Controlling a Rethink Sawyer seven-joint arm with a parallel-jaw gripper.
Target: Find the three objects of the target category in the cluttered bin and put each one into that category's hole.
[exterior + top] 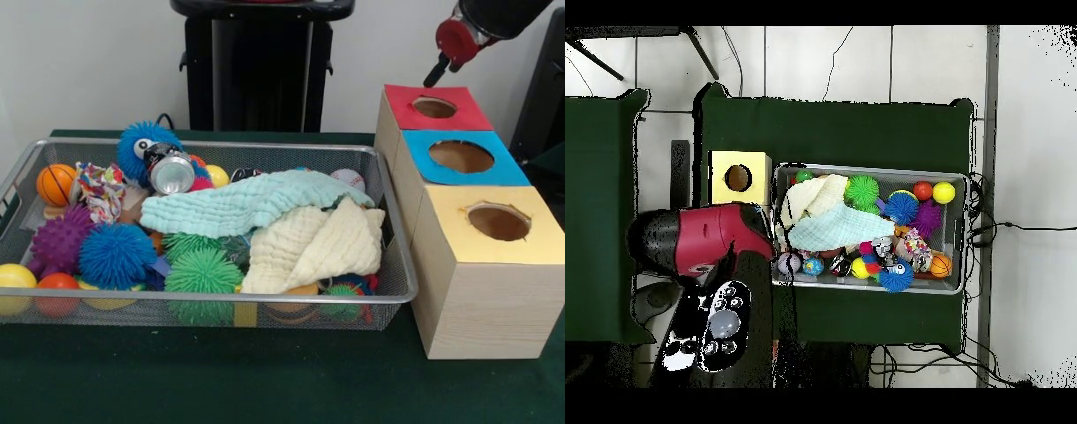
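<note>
Currently, front view: gripper [434, 75] hangs above red-topped hole [434, 107]; only dark tip shows, cannot tell its state or any load. Blue hole [461, 156] and yellow hole [499, 221] sit nearer camera. Wire bin [393, 234] packed: spiky balls, mini basketball [55, 183], baseball [348, 178]. Mint cloth [243, 203] and cream cloth [313, 247] drape over middle.

Overhead view: arm [705, 240] covers two boxes; only yellow one shows. Bin beside boxes.

Risk: cloths likely hide targets; blind grab may snag fabric.
</note>
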